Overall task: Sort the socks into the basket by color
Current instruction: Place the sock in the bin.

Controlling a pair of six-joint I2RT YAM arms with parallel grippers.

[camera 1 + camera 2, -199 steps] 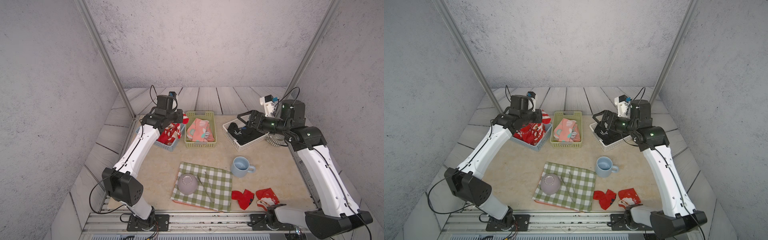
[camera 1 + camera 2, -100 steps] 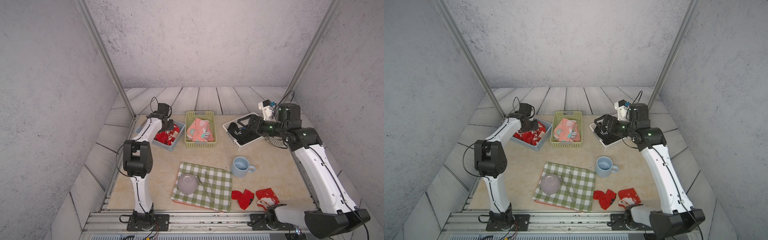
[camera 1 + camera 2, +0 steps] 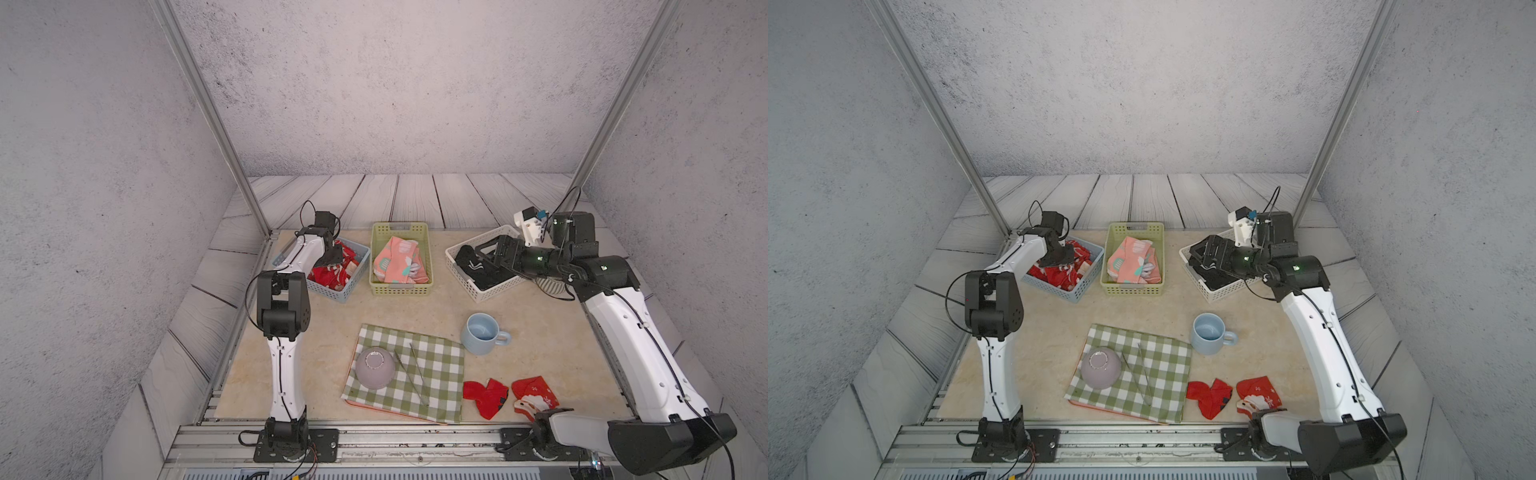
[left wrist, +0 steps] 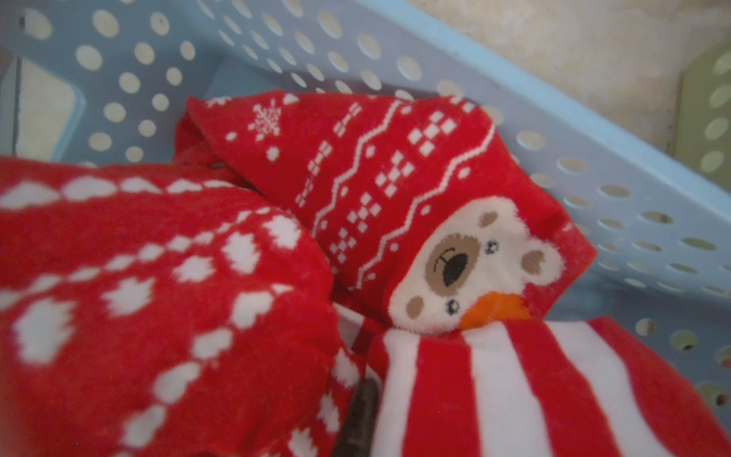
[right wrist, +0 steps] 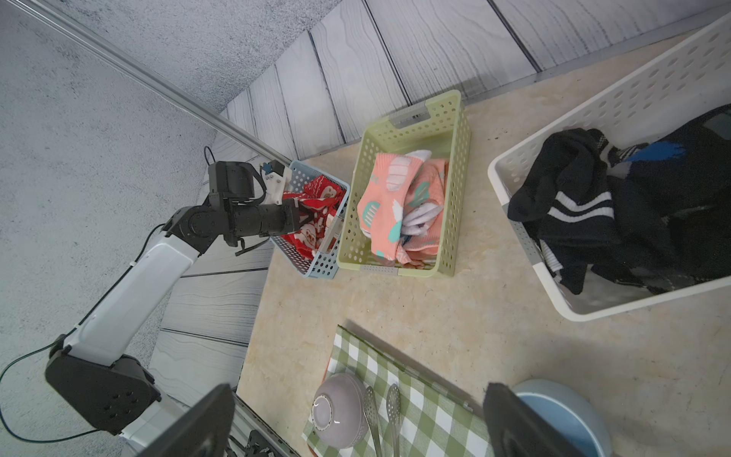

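L gripper (image 3: 1064, 259) sunk in red socks (image 3: 1059, 276), jaws hidden

Socks sorted by colour into three baskets, two red ones loose.

In both top views three perforated baskets stand in a row across the middle of the frame. A blue basket (image 3: 348, 287) at left is heaped with red socks (image 3: 332, 275). A green basket (image 3: 401, 289) in the centre holds folded pink socks (image 3: 397, 262) with teal patches. A white basket (image 3: 492, 292) at right, turned askew, holds crumpled black socks (image 3: 473, 266), one with white stripes. Close up, the red heap shows a bear-face sock (image 4: 395, 178) with snowflakes against the basket wall, touching a red-and-white striped sock (image 4: 510, 387). At lower right a plain red sock (image 3: 487, 397) and a figured red sock (image 3: 536, 390) lie flat, just beside each other.
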